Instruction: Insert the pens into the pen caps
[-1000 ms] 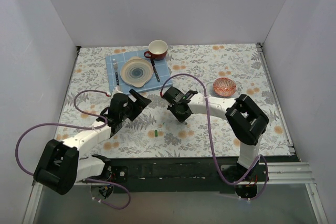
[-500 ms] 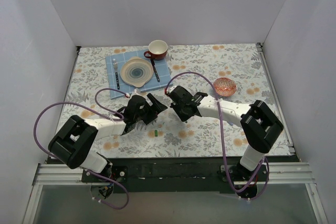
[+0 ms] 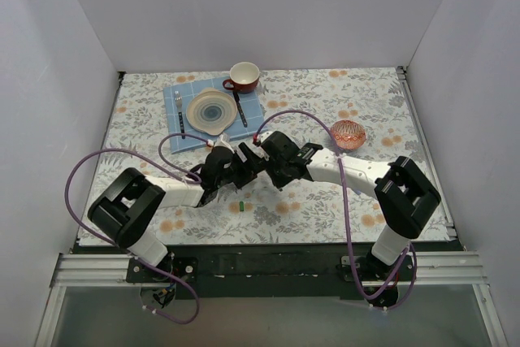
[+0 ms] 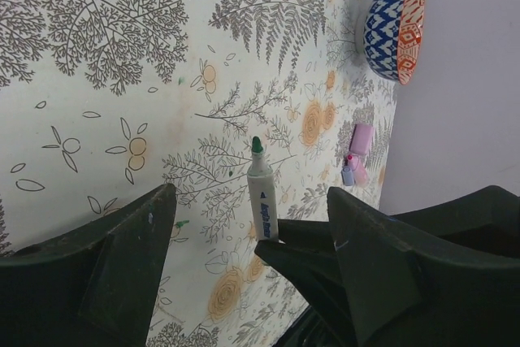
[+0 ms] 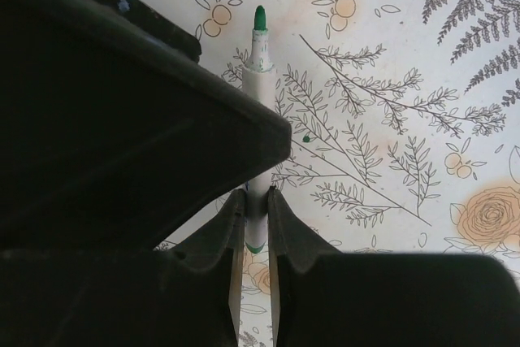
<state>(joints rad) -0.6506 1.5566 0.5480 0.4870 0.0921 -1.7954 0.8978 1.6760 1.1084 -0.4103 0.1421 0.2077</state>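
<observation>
My right gripper (image 5: 256,201) is shut on a slim white pen (image 5: 257,87) and holds it by its rear end, the green tip pointing away. The left wrist view shows that pen (image 4: 262,193) standing between the wide-apart fingers of my open left gripper (image 4: 250,194), which do not touch it. Seen from above, the left gripper (image 3: 240,162) and right gripper (image 3: 262,160) meet nose to nose over mid-table. A dark green pen cap (image 3: 241,206) lies on the cloth just in front of them. Small pink and lilac blocky things (image 4: 353,165) lie further off.
A blue mat (image 3: 255,108) at the back carries a plate (image 3: 211,110), a fork (image 3: 179,111) and a knife (image 3: 240,108), with a red cup (image 3: 244,76) behind. A patterned bowl (image 3: 348,134) sits to the right. Purple cables loop over both arms.
My left arm has swung right and forward until its gripper meets the right one, and its jaws have narrowed slightly. The right gripper has shifted a little left, still holding the pen.
</observation>
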